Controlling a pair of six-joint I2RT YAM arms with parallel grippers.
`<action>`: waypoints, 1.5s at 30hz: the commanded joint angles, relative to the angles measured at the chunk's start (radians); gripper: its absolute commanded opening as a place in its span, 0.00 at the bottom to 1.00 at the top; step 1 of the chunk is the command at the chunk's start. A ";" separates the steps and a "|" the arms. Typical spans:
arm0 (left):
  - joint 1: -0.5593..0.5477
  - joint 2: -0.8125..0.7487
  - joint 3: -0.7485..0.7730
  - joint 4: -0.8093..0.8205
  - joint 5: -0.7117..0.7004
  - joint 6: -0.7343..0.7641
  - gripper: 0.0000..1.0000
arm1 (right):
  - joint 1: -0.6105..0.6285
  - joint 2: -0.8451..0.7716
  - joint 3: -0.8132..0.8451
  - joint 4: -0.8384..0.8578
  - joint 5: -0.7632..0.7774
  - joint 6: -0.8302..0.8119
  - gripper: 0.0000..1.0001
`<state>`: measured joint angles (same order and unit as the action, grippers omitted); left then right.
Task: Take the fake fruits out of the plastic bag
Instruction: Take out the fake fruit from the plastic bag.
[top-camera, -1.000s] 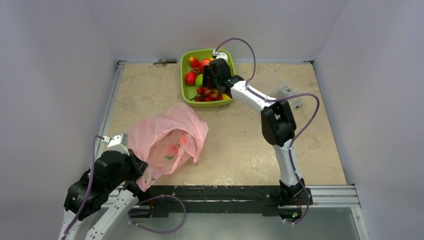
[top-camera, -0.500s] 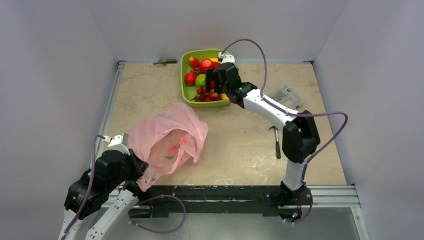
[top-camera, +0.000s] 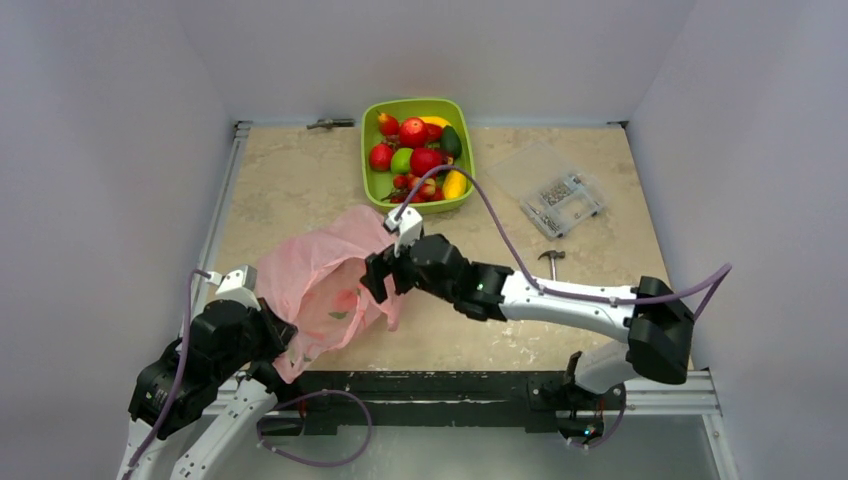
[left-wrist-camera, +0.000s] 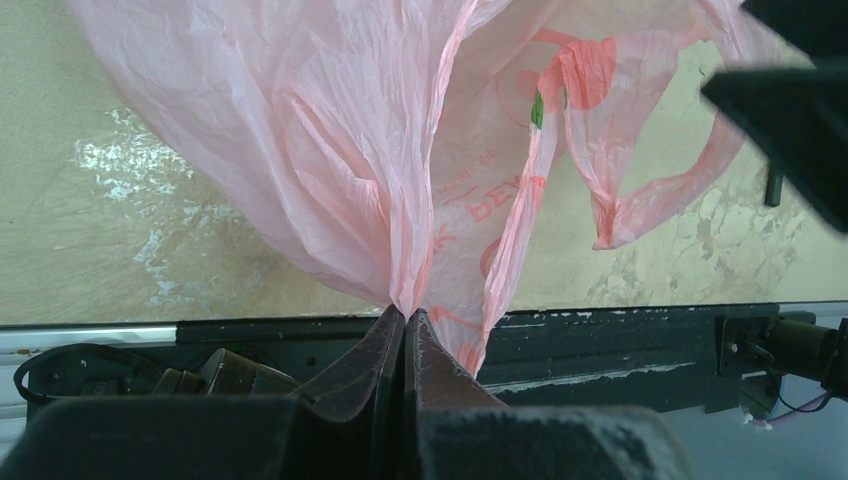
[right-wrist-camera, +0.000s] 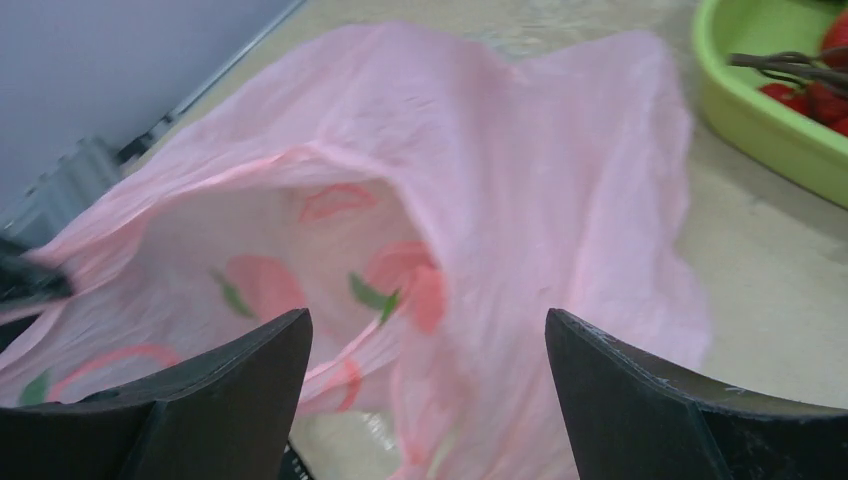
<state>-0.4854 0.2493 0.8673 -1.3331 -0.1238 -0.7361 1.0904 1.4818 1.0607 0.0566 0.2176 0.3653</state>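
Top external: I see the plastic bag (top-camera: 310, 265) slumped on the table (top-camera: 490, 225), near-left. My left pincer (left-wrist-camera: 405, 318) is pressed together, pinching the bag's near edge. My right pincer (right-wrist-camera: 425, 330) is spread wide at the bag mouth, holding nothing. Fake fruits (top-camera: 412, 158) lie in the green tray (top-camera: 367, 170) at the far edge.

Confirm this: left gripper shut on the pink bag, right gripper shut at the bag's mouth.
No: the right gripper is open at the mouth of the plastic bag, fingers spread in the right wrist view. The left gripper is shut on it.
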 joint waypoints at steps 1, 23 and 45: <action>0.002 -0.002 -0.006 0.023 0.011 0.030 0.00 | 0.114 -0.106 -0.050 0.214 0.060 -0.076 0.87; 0.004 -0.006 -0.005 0.023 0.006 0.027 0.00 | 0.261 0.410 0.090 0.556 0.298 -0.159 0.75; 0.003 -0.012 -0.007 0.027 0.017 0.034 0.00 | 0.146 0.804 0.394 0.725 0.434 -0.187 0.88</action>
<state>-0.4854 0.2321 0.8654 -1.3327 -0.1158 -0.7200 1.2572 2.2509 1.3815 0.7361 0.6159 0.1875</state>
